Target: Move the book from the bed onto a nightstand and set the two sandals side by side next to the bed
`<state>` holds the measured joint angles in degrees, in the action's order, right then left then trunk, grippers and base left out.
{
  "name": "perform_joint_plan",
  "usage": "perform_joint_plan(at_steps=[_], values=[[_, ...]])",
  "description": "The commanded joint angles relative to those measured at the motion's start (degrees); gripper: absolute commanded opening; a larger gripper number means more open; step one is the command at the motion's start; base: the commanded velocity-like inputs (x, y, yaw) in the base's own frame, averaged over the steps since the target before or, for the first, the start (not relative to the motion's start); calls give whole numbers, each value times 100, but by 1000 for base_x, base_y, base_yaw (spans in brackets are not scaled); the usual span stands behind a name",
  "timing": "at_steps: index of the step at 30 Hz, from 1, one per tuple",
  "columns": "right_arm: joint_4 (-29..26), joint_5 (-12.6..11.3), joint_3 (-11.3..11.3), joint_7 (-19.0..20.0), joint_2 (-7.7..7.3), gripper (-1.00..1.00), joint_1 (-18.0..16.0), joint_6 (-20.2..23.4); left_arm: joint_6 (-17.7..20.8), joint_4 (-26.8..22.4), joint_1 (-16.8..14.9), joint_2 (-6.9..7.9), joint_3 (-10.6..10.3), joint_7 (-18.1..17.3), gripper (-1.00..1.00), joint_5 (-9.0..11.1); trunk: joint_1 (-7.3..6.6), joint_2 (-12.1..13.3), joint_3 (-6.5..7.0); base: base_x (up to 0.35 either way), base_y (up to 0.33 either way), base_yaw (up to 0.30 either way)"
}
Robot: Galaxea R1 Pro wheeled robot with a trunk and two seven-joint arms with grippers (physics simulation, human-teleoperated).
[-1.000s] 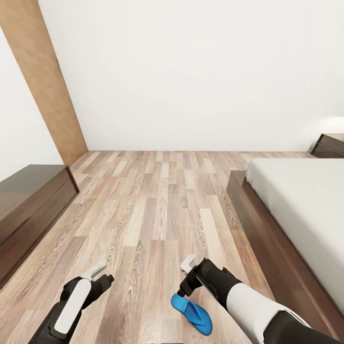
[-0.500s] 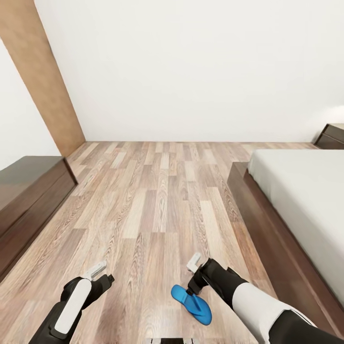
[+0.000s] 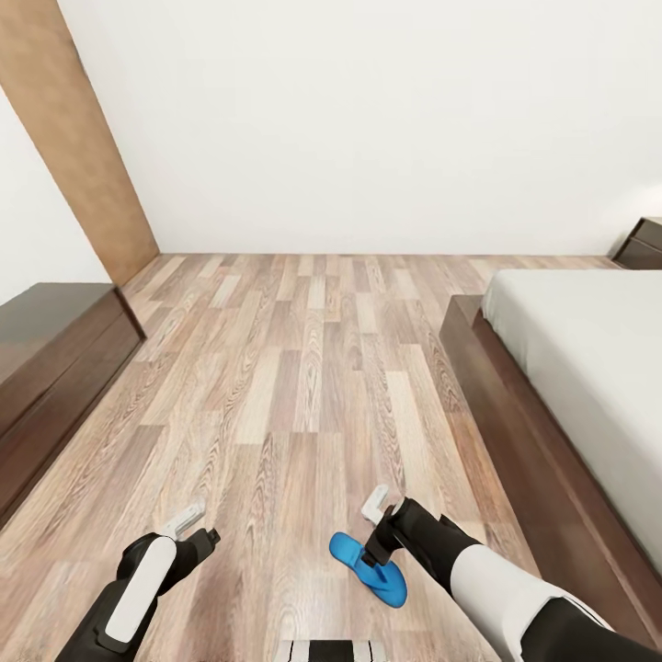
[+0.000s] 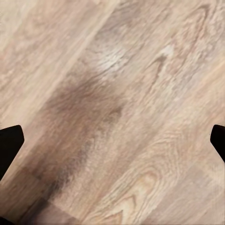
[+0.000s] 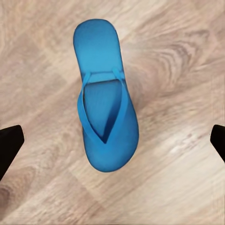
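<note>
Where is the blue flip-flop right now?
The blue flip-flop lies flat on the wooden floor, low in the head view, just under the right hand, with the bed off to the right.

- The left gripper has its two dark fingertips set wide apart.
- Between and beyond them lies wooden plank floor, with a darker shadowed patch ahead of the gripper.
</note>
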<state>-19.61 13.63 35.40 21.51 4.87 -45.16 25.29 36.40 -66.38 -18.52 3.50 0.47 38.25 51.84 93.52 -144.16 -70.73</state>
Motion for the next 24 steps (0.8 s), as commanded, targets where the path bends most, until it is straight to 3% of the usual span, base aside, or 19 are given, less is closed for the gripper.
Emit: perform_joint_plan(at_steps=[1, 11, 17, 24], values=[[-12, 54, -8, 39, 2, 100, -2, 26, 8, -8, -2, 1, -1, 51, 100, 60, 1, -4, -28, 0, 0, 0], [-449, 21, -50, -34, 16, 100, -3, 38, 8, -13, 3, 1, -2, 43, 100, 63, 27, -17, -249, 0, 0, 0], [-827, 24, -66, -368, 7, 100, 12, 50, 8, -13, 6, 1, -3, 42, 100, 62, 42, -25, -382, 0, 0, 0], [-930, 27, -50, -479, 4, 100, 16, 60, 8, -13, 12, 1, -3, 38, 100, 63, 60, -34, -537, 0, 0, 0]])
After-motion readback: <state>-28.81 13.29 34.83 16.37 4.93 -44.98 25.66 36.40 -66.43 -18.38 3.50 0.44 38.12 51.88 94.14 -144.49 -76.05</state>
